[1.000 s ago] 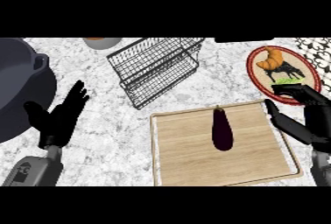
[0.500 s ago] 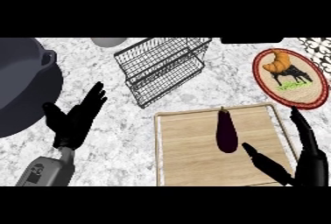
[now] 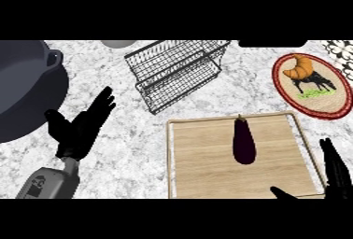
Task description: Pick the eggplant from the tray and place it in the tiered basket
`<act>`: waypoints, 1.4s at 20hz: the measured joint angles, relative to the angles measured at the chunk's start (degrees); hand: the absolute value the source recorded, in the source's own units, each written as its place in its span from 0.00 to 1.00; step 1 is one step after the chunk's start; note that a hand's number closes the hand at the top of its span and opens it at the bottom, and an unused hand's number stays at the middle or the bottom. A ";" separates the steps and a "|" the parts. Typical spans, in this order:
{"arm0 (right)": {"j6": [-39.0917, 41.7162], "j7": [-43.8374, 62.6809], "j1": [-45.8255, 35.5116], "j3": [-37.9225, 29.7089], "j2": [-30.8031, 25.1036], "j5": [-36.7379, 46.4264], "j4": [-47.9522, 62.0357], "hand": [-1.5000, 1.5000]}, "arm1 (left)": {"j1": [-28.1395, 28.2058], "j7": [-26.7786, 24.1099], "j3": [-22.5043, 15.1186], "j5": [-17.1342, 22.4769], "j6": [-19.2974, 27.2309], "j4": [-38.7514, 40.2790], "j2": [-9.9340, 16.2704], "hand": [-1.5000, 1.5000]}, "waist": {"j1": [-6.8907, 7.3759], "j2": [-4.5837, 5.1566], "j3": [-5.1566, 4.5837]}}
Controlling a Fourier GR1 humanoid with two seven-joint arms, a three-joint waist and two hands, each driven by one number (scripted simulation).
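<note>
Purple and untouched, your eggplant (image 3: 243, 141) lies lengthwise on the wooden tray (image 3: 200, 163), stem pointing to 12 o'clock, slightly right of the tray's middle. You see the wire tiered basket (image 3: 178, 70) on the marble desk (image 3: 131, 154) at about 11 o'clock from the eggplant, well apart from it. Your right hand (image 3: 334, 173) shows at 4 o'clock from the eggplant, at the tray's corner, fingers straight and together, holding nothing. Your left hand (image 3: 81, 127) rests open at 9 o'clock, beside a dark pot (image 3: 24, 88)
</note>
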 measured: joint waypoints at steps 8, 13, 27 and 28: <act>16.79 25.53 -4.60 5.40 6.21 19.75 -6.98 0.00 | -1.13 0.71 -1.29 -0.53 -0.17 -0.11 -1.15 0.50 | 1.68 0.27 0.07; 29.27 39.74 -14.18 11.69 15.13 31.34 -6.12 0.00 | -1.84 0.59 -1.85 -1.18 0.13 0.85 -2.26 0.50 | 2.44 0.24 0.25; 39.19 52.34 -28.71 17.67 20.31 33.55 8.03 0.00 | -1.77 -0.43 0.01 -1.48 -1.03 2.24 -2.67 0.50 | 1.54 -0.01 0.69; 39.12 52.68 -29.47 17.64 20.33 33.11 9.25 0.00 | -1.78 -0.21 0.22 -1.39 -1.06 2.08 -2.65 0.50 | 1.57 -0.01 0.71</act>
